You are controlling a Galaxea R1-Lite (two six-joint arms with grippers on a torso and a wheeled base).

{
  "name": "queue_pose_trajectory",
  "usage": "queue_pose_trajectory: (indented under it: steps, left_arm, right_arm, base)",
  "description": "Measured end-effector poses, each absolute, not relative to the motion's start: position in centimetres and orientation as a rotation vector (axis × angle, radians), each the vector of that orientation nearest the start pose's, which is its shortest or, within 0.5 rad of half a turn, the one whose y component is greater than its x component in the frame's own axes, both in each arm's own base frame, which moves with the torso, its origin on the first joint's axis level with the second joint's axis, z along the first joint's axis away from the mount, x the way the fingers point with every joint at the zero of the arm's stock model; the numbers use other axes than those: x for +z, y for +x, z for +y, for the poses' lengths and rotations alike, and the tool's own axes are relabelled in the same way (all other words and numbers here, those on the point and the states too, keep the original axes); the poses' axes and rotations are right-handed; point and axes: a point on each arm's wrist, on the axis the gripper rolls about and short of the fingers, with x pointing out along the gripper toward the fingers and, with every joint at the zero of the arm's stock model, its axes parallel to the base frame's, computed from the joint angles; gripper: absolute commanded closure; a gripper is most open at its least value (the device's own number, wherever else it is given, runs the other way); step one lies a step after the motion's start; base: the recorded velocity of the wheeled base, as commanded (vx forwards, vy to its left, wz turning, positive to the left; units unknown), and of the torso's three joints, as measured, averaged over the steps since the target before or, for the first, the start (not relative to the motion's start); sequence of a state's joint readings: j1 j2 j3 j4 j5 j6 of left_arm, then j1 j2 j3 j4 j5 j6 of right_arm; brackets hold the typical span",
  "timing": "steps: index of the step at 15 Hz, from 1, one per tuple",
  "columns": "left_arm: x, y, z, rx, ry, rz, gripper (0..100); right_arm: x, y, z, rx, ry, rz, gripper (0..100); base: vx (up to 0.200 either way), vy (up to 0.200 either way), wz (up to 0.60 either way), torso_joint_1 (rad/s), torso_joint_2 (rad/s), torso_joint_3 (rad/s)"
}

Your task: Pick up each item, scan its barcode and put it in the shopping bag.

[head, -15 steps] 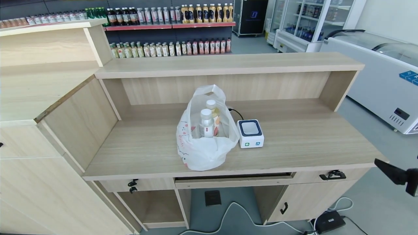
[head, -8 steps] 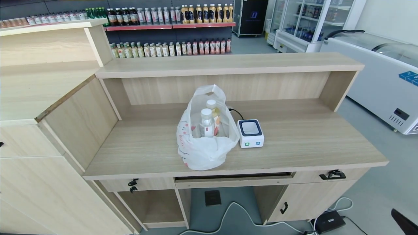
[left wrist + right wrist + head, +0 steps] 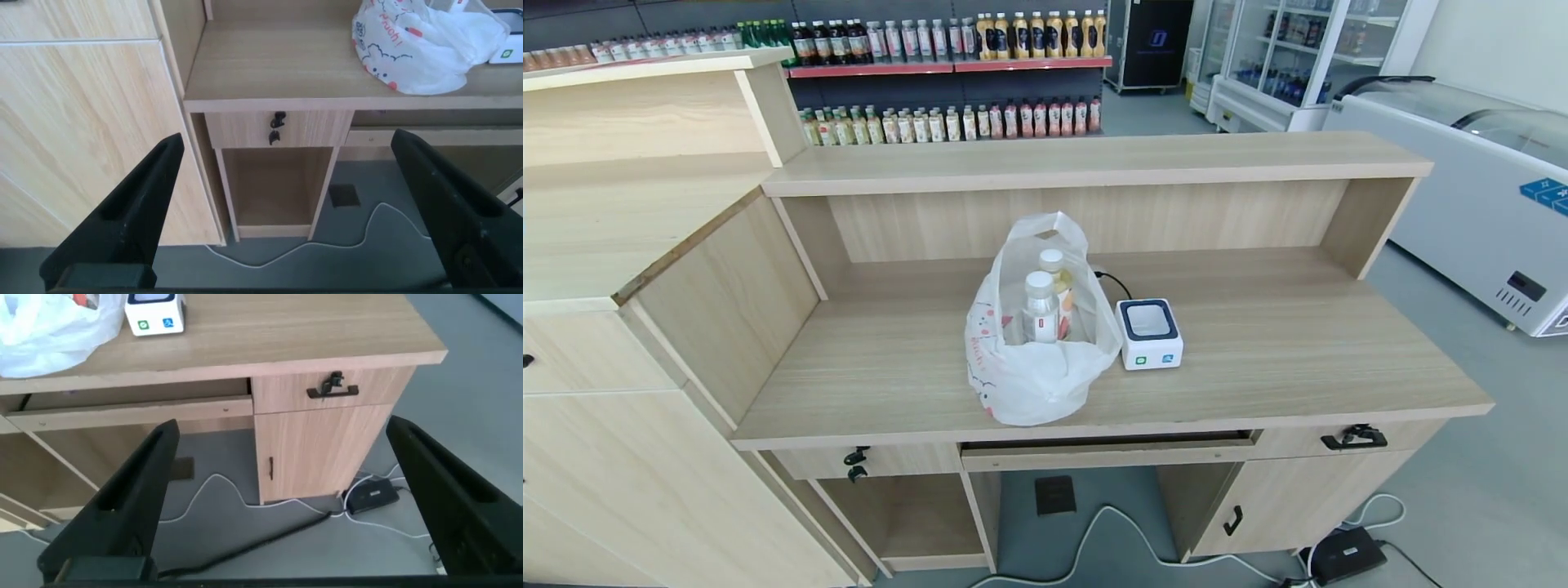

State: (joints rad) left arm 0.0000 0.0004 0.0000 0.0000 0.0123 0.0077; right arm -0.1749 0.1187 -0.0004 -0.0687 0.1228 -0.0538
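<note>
Desk (image 3: 1258,343): pale wood with a raised shelf along the back. It carries the shopping bag near the middle of its top.
Shopping bag (image 3: 1029,384): thin white plastic with a printed pattern. It stands on the desk with its mouth open and its handles up, and the task's items are already inside it.
Left tool (image 3: 288,137): held out off the desk's front edge, well apart from the shopping bag and to the bag's left-front. It is level and faces the desk's front. Its two dark fingers are spread wide with nothing between them.
Right tool (image 3: 283,423): held the same way, off the desk's front edge. It is well apart from the shopping bag, to the bag's right-front. Its fingers are spread wide and empty.
Cupboard door (image 3: 319,449): in the desk's front, below and to the right of the shopping bag, facing the right tool.
Key drawer (image 3: 278,129): in the desk's front, below and to the left of the shopping bag, facing the left tool.
Scanner (image 3: 1148,333): small white box with a dark-rimmed window on top, just beside the shopping bag on its right. Whether the two touch cannot be told.
Front bottle (image 3: 1040,310): clear with a white cap, upright inside the shopping bag.
Rear bottle (image 3: 1058,273): pale cap, upright inside the shopping bag, close behind the front bottle.
</note>
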Motion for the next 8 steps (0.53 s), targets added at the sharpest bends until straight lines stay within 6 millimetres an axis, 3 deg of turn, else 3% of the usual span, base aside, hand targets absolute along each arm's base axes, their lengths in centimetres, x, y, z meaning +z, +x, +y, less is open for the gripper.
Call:
queue_pose_trajectory:
  steps: [8]
  left_arm:
    - [7.55,-2.28,0.03,0.012,0.008,0.0,0]
  right_arm:
    - [8.43,-1.49,0.54,-0.053,-0.043,0.024,0]
  base:
    - [0.0,0.0,0.0,0.0,0.0,0.0]
